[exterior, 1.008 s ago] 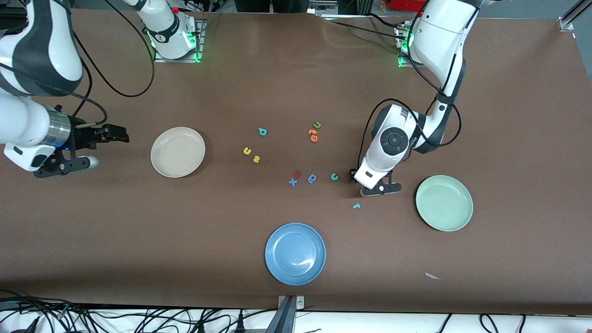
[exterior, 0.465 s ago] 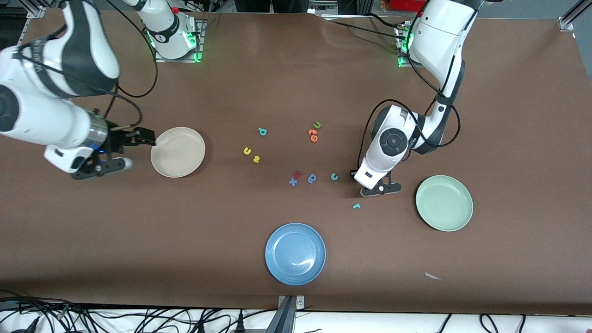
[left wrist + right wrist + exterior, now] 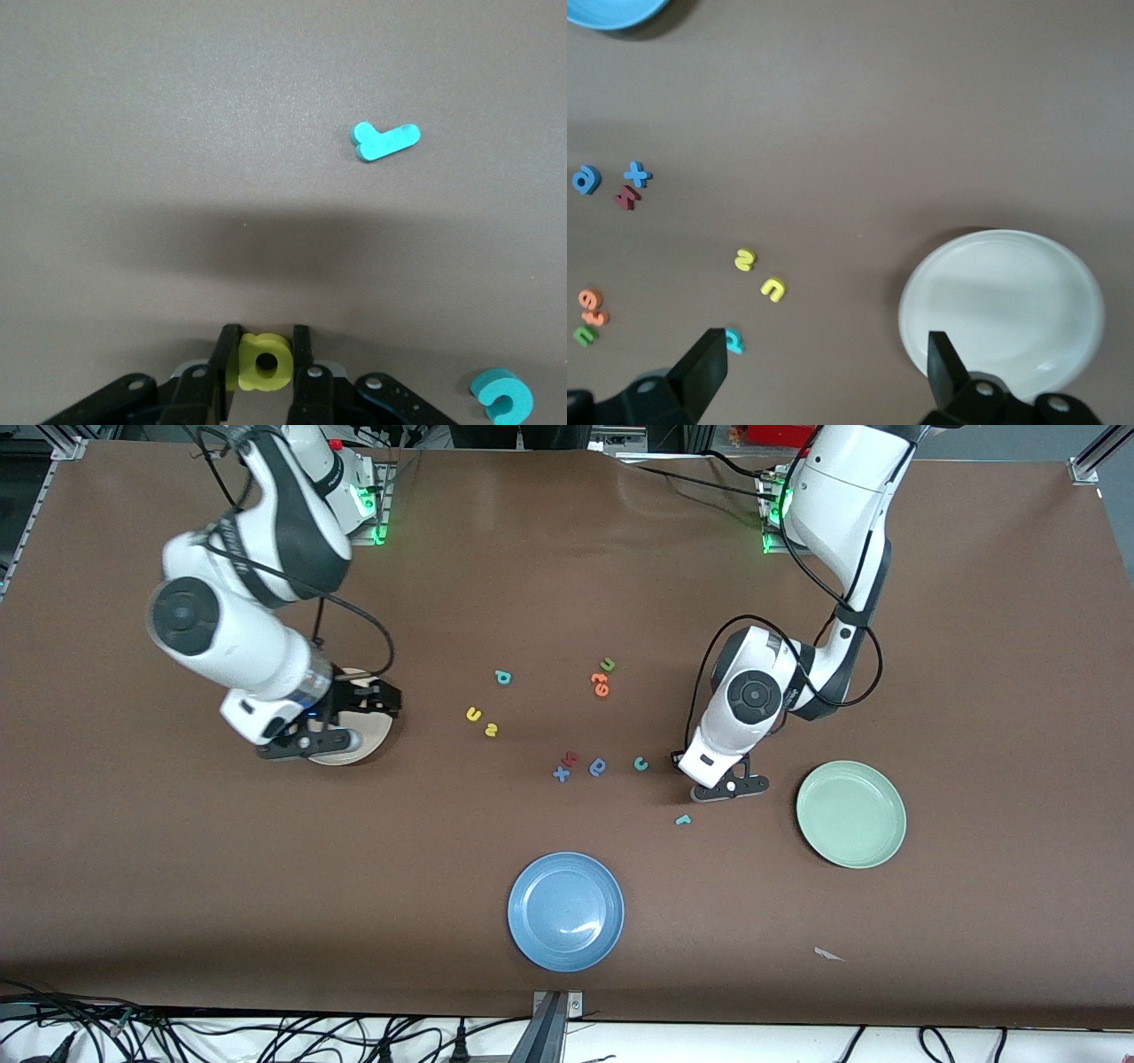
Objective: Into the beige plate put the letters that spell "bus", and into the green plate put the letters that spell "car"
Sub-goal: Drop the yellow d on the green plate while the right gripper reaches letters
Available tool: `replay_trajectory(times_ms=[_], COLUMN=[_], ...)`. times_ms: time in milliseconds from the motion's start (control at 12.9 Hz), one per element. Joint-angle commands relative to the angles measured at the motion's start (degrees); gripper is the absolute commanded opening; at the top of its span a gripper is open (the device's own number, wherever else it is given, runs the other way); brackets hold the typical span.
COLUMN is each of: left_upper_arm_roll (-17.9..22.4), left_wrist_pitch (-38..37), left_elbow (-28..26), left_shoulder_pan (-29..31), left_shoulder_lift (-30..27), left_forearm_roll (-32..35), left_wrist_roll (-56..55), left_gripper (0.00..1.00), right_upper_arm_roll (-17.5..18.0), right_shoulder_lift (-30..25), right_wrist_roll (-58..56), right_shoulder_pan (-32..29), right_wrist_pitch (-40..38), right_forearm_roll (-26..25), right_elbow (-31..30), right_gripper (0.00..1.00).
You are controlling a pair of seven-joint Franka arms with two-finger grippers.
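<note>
**Only loose foam letters can be read; no printed label or brand**

All the letters lie on the brown table (image 3: 797,957), in the middle of the front view.

In the upper middle: a teal "b" (image 3: 503,677), a yellow "u" (image 3: 474,714) and a yellow "s" (image 3: 490,730). Toward the left arm's end are a green "u" (image 3: 607,664) and two orange letters (image 3: 600,684), one of them an "e".

Lower: a maroon "k" (image 3: 570,758), a blue "x" (image 3: 561,773), a blue rounded letter (image 3: 598,767) that is not sure to read, a teal "c" (image 3: 640,763) and a teal "r" (image 3: 682,820).

A yellow "a" (image 3: 264,365) is pinched in the left gripper (image 3: 266,338).
</note>
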Motion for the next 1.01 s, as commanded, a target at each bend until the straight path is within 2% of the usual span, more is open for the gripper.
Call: replay_trajectory(times_ms=[0, 155, 388, 620, 853, 931], left_upper_arm_roll=[0.47, 0.73, 0.73, 1.0, 1.0, 1.0], left_wrist_pitch=[-0.48, -3.54, -13.46, -14.37, -14.37, -14.37], left_elbow=[0.41, 1.98, 8.04, 8.76, 9.72, 10.34], left_shoulder_pan=[0.2, 2.12, 8.0, 14.59, 19.52, 20.23], left_shoulder_lift=[-0.33, -1.12, -1.92, -1.92, -1.31, -0.96], left_forearm_roll=[1.55, 1.55, 1.55, 2.25, 10.56, 13.82], left_wrist_roll=[-0.25, 4.12, 15.09, 31.43, 39.64, 41.83], left_gripper=[0.11, 0.09, 0.09, 0.09, 0.09, 0.19], right_upper_arm_roll=[2.7, 4.19, 7.0, 7.89, 7.89, 7.89], right_shoulder_lift=[-1.31, 0.18, 3.69, 7.03, 10.37, 11.43], right_wrist_roll=[2.85, 4.42, 10.65, 17.6, 17.97, 18.32], right_shoulder_pan=[-0.69, -0.69, -0.6, 0.89, 2.38, 2.73], right_wrist_pitch=[8.87, 11.17, 14.06, 20.56, 26.64, 28.13], right_forearm_roll=[-1.01, -3.72, -7.06, -11.47, -11.56, -11.65], right_elbow=[-8.7, -10.47, -10.74, -12.84, -14.0, -14.0], right_gripper=[1.0, 1.0, 1.0, 1.0, 1.0, 1.0])
